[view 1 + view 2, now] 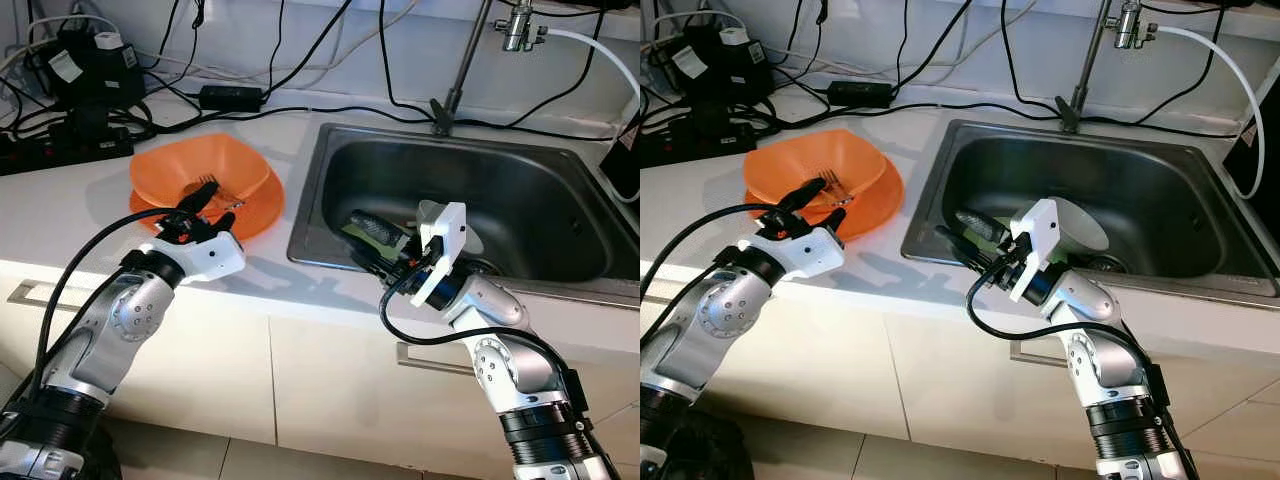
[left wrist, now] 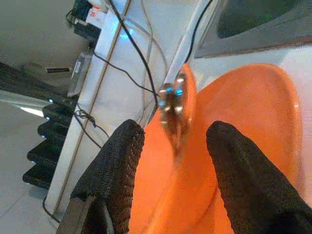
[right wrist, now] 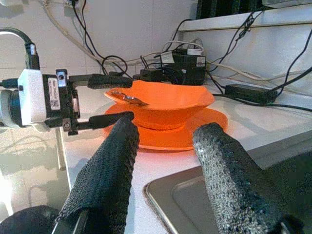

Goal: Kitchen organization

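Observation:
An orange bowl (image 1: 205, 170) sits on an orange plate (image 1: 262, 212) on the white counter, left of the steel sink (image 1: 330, 160). A metal utensil (image 1: 208, 186) leans inside the bowl. My left gripper (image 1: 213, 207) is open at the bowl's near rim, and the utensil's end (image 2: 174, 109) stands between its fingers without touching them. My right gripper (image 1: 962, 245) is open over the sink's near left corner and points toward the bowl (image 3: 161, 100). A green item (image 1: 378, 228) and a white dish (image 1: 1080, 225) lie in the sink behind it.
Black cables, a power strip and chargers (image 1: 90, 70) crowd the back left of the counter. A black adapter (image 1: 230, 97) lies behind the bowl. The faucet (image 1: 460, 60) rises behind the sink. Cabinet fronts drop below the counter's front edge.

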Available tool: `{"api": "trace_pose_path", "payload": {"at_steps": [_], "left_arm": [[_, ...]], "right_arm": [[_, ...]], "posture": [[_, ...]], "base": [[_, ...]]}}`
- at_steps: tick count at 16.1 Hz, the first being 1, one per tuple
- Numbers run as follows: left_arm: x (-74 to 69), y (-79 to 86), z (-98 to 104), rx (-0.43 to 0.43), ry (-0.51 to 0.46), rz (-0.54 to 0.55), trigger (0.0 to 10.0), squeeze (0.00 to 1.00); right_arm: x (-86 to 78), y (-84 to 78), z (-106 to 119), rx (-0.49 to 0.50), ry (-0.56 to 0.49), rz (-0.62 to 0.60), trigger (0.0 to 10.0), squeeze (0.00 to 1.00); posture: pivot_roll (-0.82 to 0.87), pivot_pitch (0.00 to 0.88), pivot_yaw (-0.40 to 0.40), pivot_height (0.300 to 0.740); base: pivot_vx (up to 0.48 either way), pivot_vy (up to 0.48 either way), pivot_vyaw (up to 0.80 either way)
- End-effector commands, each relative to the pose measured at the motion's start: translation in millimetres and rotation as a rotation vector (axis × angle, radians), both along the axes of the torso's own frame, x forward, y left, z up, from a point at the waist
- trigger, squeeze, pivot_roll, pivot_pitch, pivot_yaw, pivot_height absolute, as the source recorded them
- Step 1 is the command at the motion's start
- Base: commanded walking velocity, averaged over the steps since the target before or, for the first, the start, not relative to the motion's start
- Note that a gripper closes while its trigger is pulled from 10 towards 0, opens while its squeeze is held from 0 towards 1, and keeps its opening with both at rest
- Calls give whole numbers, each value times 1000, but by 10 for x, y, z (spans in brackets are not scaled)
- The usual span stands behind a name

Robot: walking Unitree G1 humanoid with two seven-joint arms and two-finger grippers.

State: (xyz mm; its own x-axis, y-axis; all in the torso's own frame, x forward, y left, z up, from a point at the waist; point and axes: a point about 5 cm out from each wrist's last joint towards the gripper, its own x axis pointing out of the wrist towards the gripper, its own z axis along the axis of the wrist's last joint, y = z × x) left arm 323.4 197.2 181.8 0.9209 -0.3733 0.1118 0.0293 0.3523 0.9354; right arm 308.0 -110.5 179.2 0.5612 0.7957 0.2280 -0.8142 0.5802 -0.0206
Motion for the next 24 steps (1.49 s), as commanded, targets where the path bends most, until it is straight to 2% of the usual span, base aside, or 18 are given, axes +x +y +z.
{"api": "trace_pose_path", "payload": {"at_steps": [1,2,5,6,8,9,10,11,24], "left_arm": [[13,-74,-3,3,7,-28,8627,0],[13,-88,-1,-2,4,-31,8392,0],[18,-103,-21,0,5,-35,3333,0],[18,-103,-21,0,5,-35,3333,0],[25,-108,-10,-1,-4,-33,1529,0],[27,-106,-7,3,-6,-29,1176,0],[26,-101,-9,5,-6,-28,1490,0],[24,-98,-13,7,-4,-28,78,0],[18,-135,16,-7,-32,-40,0,0]], "right_arm": [[-12,-32,22,-15,-14,-13,10000,0],[-13,-32,22,-15,-14,-14,10000,0],[-10,-34,16,-17,-13,-20,10000,0],[-10,-34,17,-17,-14,-20,10000,0],[-5,-32,19,-15,-13,-22,10000,0],[-4,-28,16,-14,-11,-24,10000,0],[-3,-22,5,-13,-7,-26,10000,0],[-5,-16,-1,-7,-4,-28,10000,0],[5,-9,11,1,-4,-39,10000,0]], "posture": [[62,39,-18,740],[61,37,-19,740],[58,31,-16,740],[58,31,-16,740],[62,33,-19,740],[62,35,-19,740],[65,37,-19,740],[65,37,-19,740],[67,38,-22,740]], "base": [[0,0,0],[0,0,0],[0,0,0],[0,0,0],[0,0,0],[0,0,0],[0,0,0],[0,0,0],[0,0,0]]}}
